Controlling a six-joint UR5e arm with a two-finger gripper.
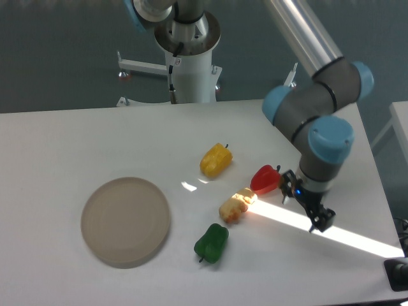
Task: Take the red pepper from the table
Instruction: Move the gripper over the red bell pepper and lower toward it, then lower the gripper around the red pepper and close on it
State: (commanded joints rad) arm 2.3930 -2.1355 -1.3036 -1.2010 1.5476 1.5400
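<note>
Camera view from the fixed spot: the white table (76,140) fills most of the picture, and the arm (315,102) reaches in from the upper right with its grey and blue joints bent down over the right side. The gripper (319,220) hangs well above the tabletop, just right of the red pepper (264,179) and apart from it; whether its fingers are spread or pressed together cannot be told from this angle. The red pepper lies on the table right of centre, at the head of a bright strip of light (319,226) that runs away toward the lower right. Just left and below it sits a pale, yellowish item (233,208), washed out by that light. Up and to the left lies the yellow pepper (215,160). Lower down, the green pepper (211,243) rests near the front edge. Over on the left sits the round beige plate (125,221), well apart from the peppers.
</note>
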